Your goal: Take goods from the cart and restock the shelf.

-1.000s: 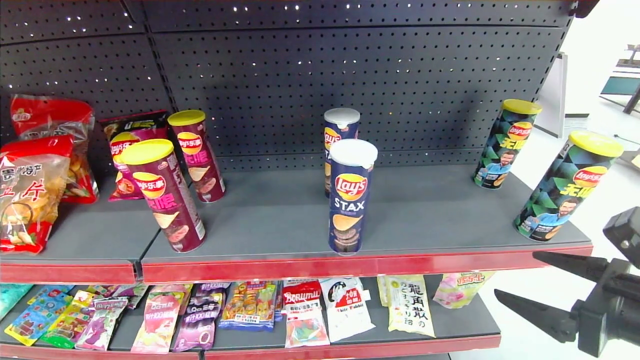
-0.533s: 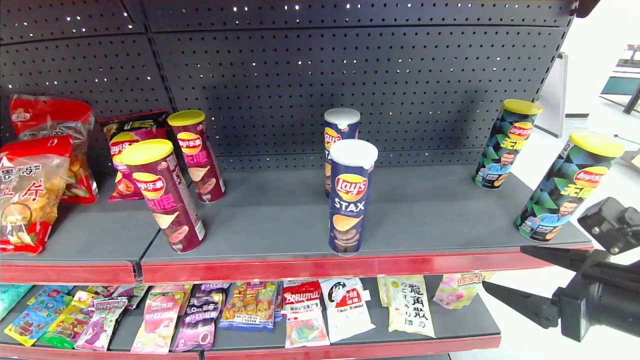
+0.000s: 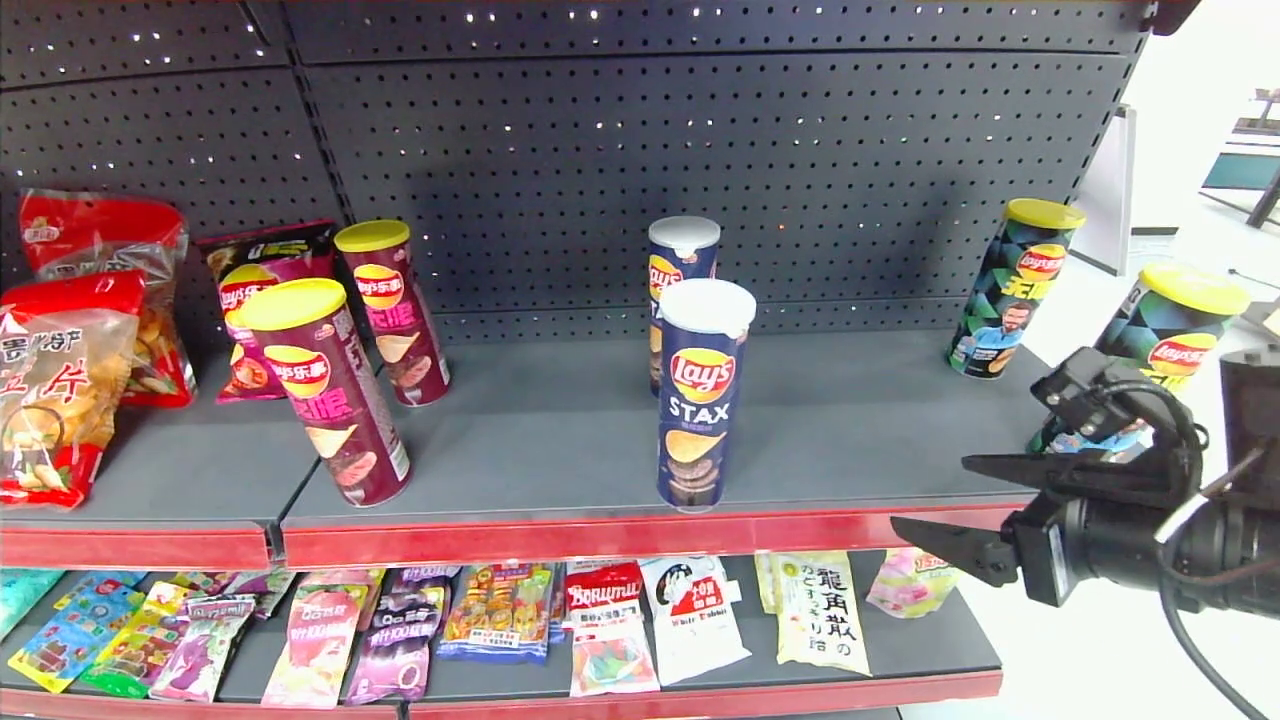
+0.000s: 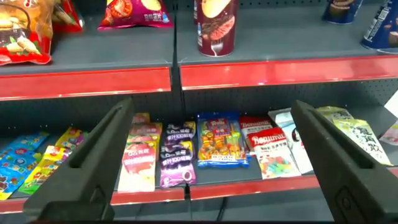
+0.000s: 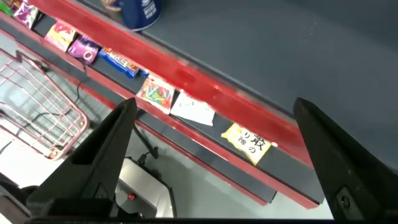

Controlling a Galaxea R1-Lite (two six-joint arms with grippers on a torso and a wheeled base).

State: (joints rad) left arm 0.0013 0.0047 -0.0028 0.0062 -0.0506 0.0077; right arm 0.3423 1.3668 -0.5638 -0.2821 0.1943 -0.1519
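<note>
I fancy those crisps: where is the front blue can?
In the head view, the front blue can stands upright mid-shelf by the red edge, just before a second blue can.

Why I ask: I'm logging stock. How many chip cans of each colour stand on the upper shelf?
Maroon cans: 2
Navy cans: 2
Green cans: 2
Total: 6
</note>
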